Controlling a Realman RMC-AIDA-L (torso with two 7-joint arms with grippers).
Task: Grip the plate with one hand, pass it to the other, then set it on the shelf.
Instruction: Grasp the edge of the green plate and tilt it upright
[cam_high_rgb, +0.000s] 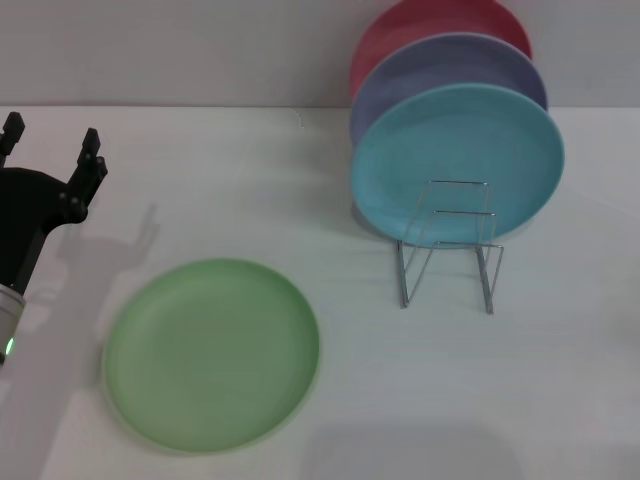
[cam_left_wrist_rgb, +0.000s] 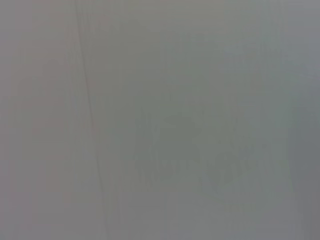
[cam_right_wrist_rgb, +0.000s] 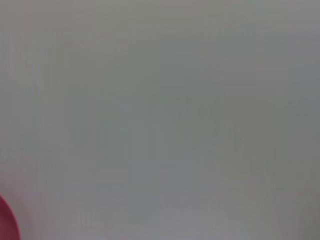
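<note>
One gripper (cam_high_rgb: 50, 140) is showing in the head view, the left one, hovering at the table's far left edge with its two black fingers (cam_high_rgb: 92, 152) spread apart and holding nothing. It is sitting well clear of the green plate (cam_high_rgb: 212, 352), which is lying flat on the white table (cam_high_rgb: 330, 210) nearer the robot and to the gripper's right. Farther right, the wire rack (cam_high_rgb: 450, 245) is standing upright, carrying a turquoise plate (cam_high_rgb: 457, 162), a lavender plate (cam_high_rgb: 445, 75) and a red plate (cam_high_rgb: 430, 25) on edge, one behind the other. Its front slots are standing free. Only a red sliver (cam_right_wrist_rgb: 6, 222) is showing in the right wrist view.
</note>
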